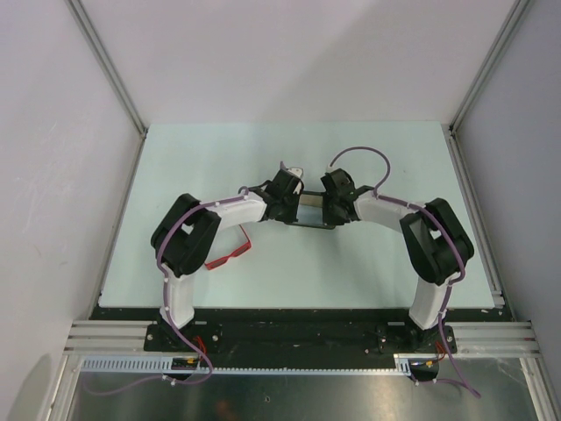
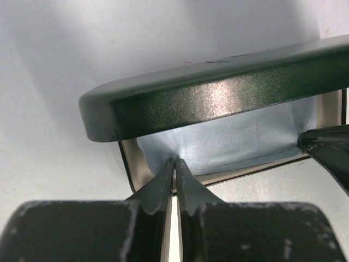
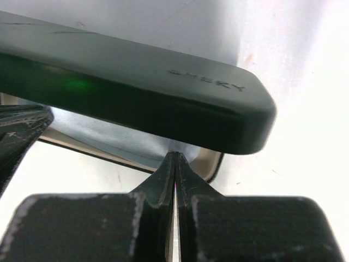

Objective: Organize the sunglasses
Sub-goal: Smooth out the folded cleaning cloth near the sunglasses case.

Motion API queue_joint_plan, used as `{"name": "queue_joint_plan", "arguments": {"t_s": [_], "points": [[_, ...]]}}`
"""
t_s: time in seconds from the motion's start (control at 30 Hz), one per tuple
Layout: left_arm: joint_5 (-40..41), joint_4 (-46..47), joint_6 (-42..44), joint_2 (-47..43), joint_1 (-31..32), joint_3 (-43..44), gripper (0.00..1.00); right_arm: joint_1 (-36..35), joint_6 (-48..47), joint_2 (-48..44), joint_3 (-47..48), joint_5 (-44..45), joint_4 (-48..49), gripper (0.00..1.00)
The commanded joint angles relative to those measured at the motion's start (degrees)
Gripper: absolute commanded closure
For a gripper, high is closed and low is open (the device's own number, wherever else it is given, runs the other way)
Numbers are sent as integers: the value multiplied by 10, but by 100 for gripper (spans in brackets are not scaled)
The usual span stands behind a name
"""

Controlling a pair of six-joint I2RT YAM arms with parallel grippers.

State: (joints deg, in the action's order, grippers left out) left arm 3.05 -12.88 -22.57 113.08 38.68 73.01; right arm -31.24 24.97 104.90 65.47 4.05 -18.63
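The red sunglasses (image 1: 230,255) lie on the table at the left, partly under my left arm, away from both grippers. The black case (image 1: 312,213) sits mid-table with its lid (image 2: 218,98) raised; the lid also shows in the right wrist view (image 3: 136,82). A pale blue cloth (image 2: 240,136) lies inside the case over its beige lining (image 2: 132,164). My left gripper (image 2: 174,161) is shut on the cloth's left end. My right gripper (image 3: 175,155) is shut on the cloth's (image 3: 98,131) right end. In the top view the two grippers (image 1: 301,203) (image 1: 326,209) are at opposite ends of the case.
White walls with metal rails enclose the table (image 1: 386,263) on three sides. The other gripper's fingers show at the edge of each wrist view (image 2: 327,150) (image 3: 19,131). Both arm bases stand at the near edge.
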Motion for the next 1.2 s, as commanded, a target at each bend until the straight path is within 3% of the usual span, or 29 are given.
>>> {"name": "queue_joint_plan", "arguments": {"t_s": [0.0,0.37,0.7,0.97,1.17], "points": [[15,9,-3,4,3,-9,91,11,-12,-19,2,24,-28,99],[7,9,-2,-10,3,-3,87,14,-4,-54,2,31,-17,95],[9,8,1,-61,5,21,69,13,15,-104,2,39,-11,81],[52,10,8,-161,5,-7,58,15,33,-166,2,44,-27,75],[90,8,5,-260,-15,-63,45,9,25,-217,2,36,-20,57]]}}
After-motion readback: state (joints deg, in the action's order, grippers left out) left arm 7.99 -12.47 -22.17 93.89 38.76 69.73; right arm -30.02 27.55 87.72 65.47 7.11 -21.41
